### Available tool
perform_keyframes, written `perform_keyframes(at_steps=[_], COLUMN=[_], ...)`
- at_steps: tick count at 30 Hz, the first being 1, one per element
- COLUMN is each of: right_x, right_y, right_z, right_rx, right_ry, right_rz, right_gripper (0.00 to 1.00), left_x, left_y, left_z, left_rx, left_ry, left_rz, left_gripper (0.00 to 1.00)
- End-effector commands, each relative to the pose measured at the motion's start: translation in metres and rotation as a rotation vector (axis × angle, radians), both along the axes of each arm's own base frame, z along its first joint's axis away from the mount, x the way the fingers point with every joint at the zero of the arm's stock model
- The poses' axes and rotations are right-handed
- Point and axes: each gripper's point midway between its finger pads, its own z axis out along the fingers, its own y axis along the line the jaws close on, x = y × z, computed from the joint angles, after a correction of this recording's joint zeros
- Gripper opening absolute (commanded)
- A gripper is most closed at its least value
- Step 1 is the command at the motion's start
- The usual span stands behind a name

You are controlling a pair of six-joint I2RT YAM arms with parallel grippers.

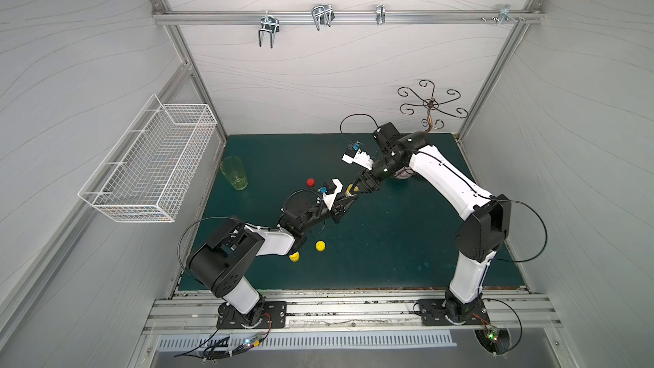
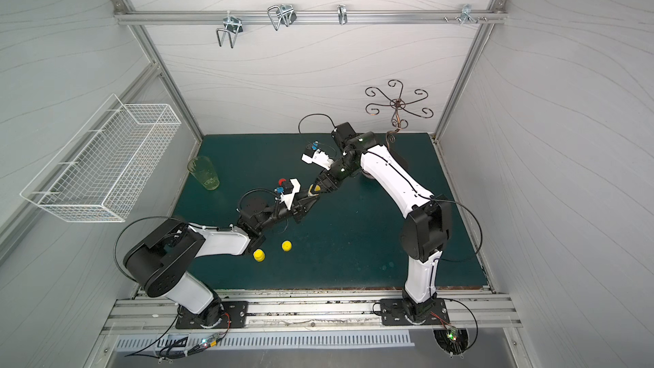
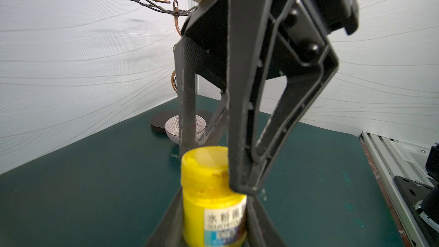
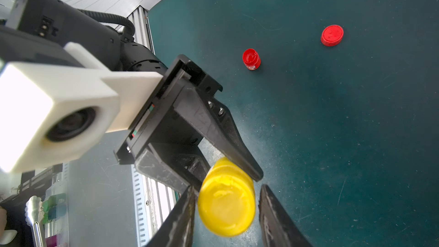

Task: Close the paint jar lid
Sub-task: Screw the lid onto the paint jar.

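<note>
A small yellow paint jar [image 3: 213,210] with a printed label is held up above the green mat near its middle, seen in both top views [image 1: 350,191] [image 2: 313,190]. My left gripper [image 3: 213,224] is shut on the jar's body, low down. The yellow lid [image 3: 204,165] sits on the jar's neck. My right gripper [image 4: 228,190] comes down from above with its jaws on either side of the lid [image 4: 226,210]. One finger [image 4: 187,205] is against the lid's rim and a narrow gap shows at the other, so it stands open.
A red jar [image 4: 251,59] and a red lid [image 4: 332,35] lie on the mat beyond. Two yellow pieces [image 1: 320,246] [image 1: 294,257] lie by the left arm. A green cup [image 1: 234,173], a striped bowl [image 3: 185,127], a metal stand [image 1: 431,104] and a wire basket [image 1: 148,161] ring the mat.
</note>
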Motion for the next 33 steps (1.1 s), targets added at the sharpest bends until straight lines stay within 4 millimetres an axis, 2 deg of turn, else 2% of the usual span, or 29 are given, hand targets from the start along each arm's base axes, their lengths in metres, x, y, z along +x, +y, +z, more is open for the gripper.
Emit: perform_keyframes(at_steps=[1,3,10,13,17,19,22,25,28,31,33], right_x=[-0.006,-0.006,0.0,0.019,0.042,0.054,0.068,0.068,0.065,0.059,0.051], right_y=[0.0,0.0,0.008,0.023,0.038,0.042,0.038,0.036,0.034,0.028,0.015], right_z=[-0.001,-0.002,-0.005,-0.009,-0.031,-0.04,-0.044,-0.042,-0.032,-0.012,0.003], right_rx=[-0.001,-0.004,-0.004,-0.041,-0.177,-0.224,-0.225,-0.2,-0.164,-0.106,-0.09], right_ry=[0.025,0.028,0.076,0.159,0.32,0.316,0.331,0.347,0.357,0.323,0.281], right_rz=[0.008,0.006,-0.059,-0.24,-0.494,-0.588,-0.708,-0.727,-0.709,-0.642,-0.565], right_gripper=[0.38,0.3,0.2,0.19,0.14,0.17,0.19,0.2,0.27,0.5,0.58], left_x=[0.004,0.004,0.015,0.03,0.057,0.074,0.09,0.09,0.086,0.075,0.063], left_y=[-0.003,-0.002,0.001,-0.002,-0.025,-0.032,-0.029,-0.029,-0.027,-0.02,-0.012], left_z=[0.027,0.027,0.031,0.033,0.029,0.022,0.017,0.02,0.023,0.023,0.025], left_rx=[-0.048,-0.048,-0.061,-0.053,0.024,0.042,0.04,0.023,0.021,0.012,-0.025], left_ry=[-0.087,-0.086,-0.111,-0.177,-0.284,-0.294,-0.278,-0.271,-0.275,-0.26,-0.218], left_rz=[-0.001,0.002,0.063,0.169,0.333,0.409,0.484,0.452,0.445,0.405,0.32], left_gripper=[0.11,0.11,0.11,0.11,0.09,0.09,0.09,0.09,0.09,0.09,0.09])
